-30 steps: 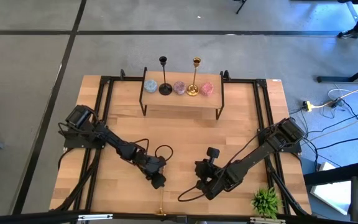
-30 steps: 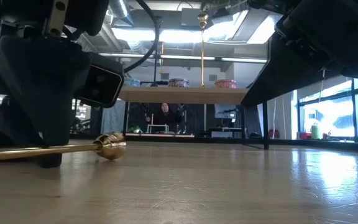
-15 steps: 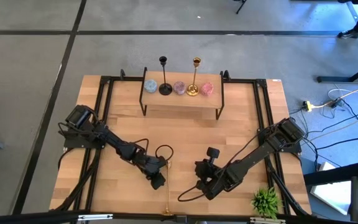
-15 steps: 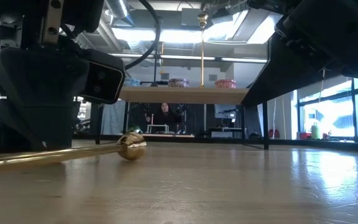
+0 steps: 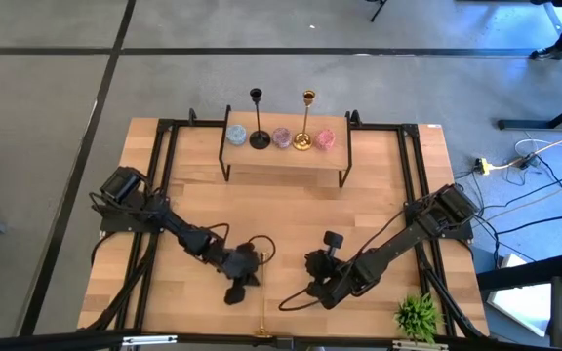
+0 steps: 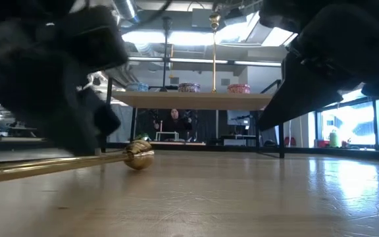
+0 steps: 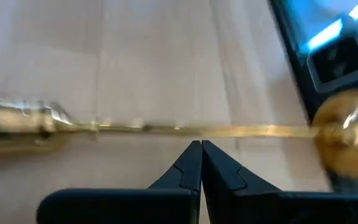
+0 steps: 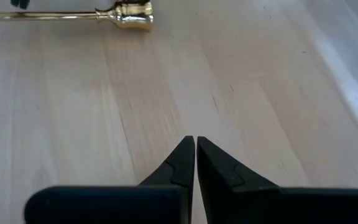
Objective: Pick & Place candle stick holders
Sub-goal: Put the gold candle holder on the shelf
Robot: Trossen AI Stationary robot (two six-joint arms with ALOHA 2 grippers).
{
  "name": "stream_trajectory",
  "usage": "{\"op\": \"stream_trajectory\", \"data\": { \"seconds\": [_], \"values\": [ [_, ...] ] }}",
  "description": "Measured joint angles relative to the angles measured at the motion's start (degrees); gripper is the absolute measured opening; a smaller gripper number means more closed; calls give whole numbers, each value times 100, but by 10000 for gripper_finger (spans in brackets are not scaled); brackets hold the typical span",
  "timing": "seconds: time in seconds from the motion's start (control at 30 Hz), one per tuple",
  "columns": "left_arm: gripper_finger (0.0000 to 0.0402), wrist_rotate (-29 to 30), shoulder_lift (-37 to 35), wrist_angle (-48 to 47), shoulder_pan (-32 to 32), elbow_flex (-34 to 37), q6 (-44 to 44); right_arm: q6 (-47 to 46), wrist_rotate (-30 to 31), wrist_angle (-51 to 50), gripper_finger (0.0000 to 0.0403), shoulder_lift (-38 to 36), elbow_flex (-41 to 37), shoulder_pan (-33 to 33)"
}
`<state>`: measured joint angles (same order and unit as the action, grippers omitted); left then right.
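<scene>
I see the gold holder (image 5: 261,292) lying flat near the table's front edge, stem running front to back, just ahead of my pinched-together, empty left gripper (image 7: 201,163), nearer than the shut right gripper (image 8: 195,158).

From overhead I see even, soft daylight with faint shadows. At table height, bright ceiling strips and right-hand windows glare on the pale wooden table (image 6: 255,197); the near dark left arm (image 6: 51,85) smears with motion blur. My left wrist camera is blurred.
</scene>
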<state>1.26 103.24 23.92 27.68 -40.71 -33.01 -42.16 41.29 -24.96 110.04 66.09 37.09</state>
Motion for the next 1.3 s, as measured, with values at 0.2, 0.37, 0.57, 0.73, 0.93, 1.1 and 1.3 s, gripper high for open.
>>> {"op": "stream_trajectory", "data": {
  "seconds": [0.2, 0.37, 0.57, 0.73, 0.93, 1.1, 1.3],
  "values": [
    [5, -32, -19, -668, -46, -15, -650, -3, -14, 29, 20, 0, -5, -1],
    [7, -1014, -59, -789, -48, -120, -990, 70, -7, 43, 20, 0, -5, -4],
    [42, -1268, -241, -1846, -35, -861, -1604, 152, 76, -36, 20, 2, -8, -4],
    [111, -1392, -249, -2085, -275, -1333, -3011, 402, 160, -60, 20, 0, -12, -4],
    [187, -1447, -248, -2406, -550, -1497, -4913, 496, 262, -4, 20, 0, -198, -4],
    [211, -1539, -245, -3019, -571, -1554, -5621, 418, 355, 352, 20, 2, -499, -8],
    [212, -1359, -173, -3034, -551, -1841, -6217, 655, 414, 592, 20, 0, -573, -114]
  ]
}}
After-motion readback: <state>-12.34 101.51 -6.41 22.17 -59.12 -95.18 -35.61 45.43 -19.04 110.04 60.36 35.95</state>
